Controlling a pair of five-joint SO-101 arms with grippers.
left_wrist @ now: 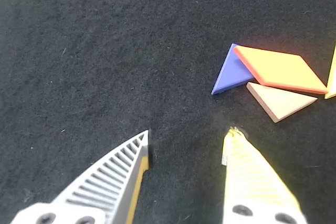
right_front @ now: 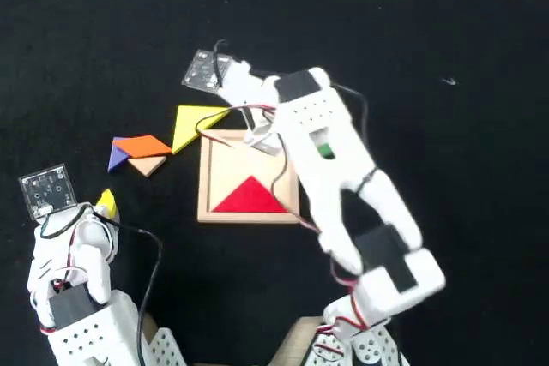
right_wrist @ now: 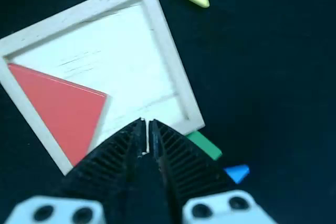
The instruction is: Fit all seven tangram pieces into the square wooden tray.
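Right arm (right_front: 334, 177): base at the bottom edge of the high view, right of centre. Its links run up and left across the right side of the square wooden tray (right_front: 206, 179), and the wrist bends left above the tray's upper edge. Right fingers (right_wrist: 173, 156) are pressed together with nothing seen between them. In the right wrist view the tips hang over the tray floor, just inside the rim near a corner.

Left arm (right_front: 73, 280): lower left of the high view, folded over its base. Left fingers (left_wrist: 247, 171), one grey and one yellow, are spread apart and hold nothing. They sit over bare black tabletop (right_front: 446, 169), below and left of the loose pieces.

Tray: centre of the high view, pale wood with a raised rim. One piece is in it, a red triangle (right_front: 249, 196), with its long side along the lower rim and its apex toward the middle. The remaining floor is bare wood.

Loose pieces on the tabletop:
- yellow triangle (right_front: 193, 123), just beyond the tray's upper left corner
- orange parallelogram (left_wrist: 278, 69), left of the tray, touching a purple triangle (left_wrist: 231, 72) on its left
- tan triangle (left_wrist: 278, 102), just below the orange piece
- green piece (right_wrist: 203, 145) and small blue piece (right_wrist: 237, 172), outside the rim, beside the right fingers
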